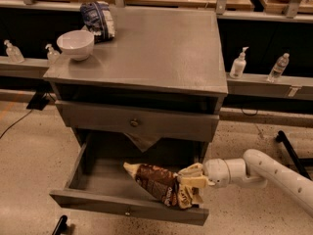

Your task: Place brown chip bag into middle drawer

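Observation:
The brown chip bag (159, 182) lies tilted inside the pulled-out middle drawer (98, 199), at its right front part. Its dark brown end points left and its cream end is to the right. My gripper (191, 180) comes in from the right on the white arm and is shut on the bag's cream end, just above the drawer's right front corner. The drawer is the cabinet's lowest one and stands open toward me, with a small pale knob (127, 212) on its front panel.
The closed grey drawer front with a round brass knob (133, 123) sits above. On the cabinet top stand a white bowl (75, 44) and a blue-and-white bag (98, 19). Bottles (238, 63) line the shelf behind. A black leg (292, 153) lies on the floor at right.

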### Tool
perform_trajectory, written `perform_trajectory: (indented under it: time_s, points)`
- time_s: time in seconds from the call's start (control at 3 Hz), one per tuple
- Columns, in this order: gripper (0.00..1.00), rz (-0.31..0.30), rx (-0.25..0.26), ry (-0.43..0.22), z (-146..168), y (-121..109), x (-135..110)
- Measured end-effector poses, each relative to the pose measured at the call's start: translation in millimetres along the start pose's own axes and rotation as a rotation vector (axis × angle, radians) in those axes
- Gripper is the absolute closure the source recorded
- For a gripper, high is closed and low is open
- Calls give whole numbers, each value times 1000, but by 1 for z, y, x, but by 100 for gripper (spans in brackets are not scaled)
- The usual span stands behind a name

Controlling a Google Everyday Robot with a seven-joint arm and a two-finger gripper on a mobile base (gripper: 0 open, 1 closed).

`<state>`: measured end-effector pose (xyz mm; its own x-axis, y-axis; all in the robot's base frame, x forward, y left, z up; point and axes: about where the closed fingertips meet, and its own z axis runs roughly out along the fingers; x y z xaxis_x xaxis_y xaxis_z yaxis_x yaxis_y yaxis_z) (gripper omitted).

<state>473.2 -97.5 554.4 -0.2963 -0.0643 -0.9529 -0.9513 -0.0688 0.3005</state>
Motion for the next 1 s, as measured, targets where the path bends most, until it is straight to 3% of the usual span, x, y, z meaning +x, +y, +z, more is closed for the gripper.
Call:
perform_trajectory:
  time_s: [0.67, 1.0]
  points:
    - [100, 21, 156, -135, 6, -26, 2]
    - [79, 36, 191, -143, 15, -34, 6]
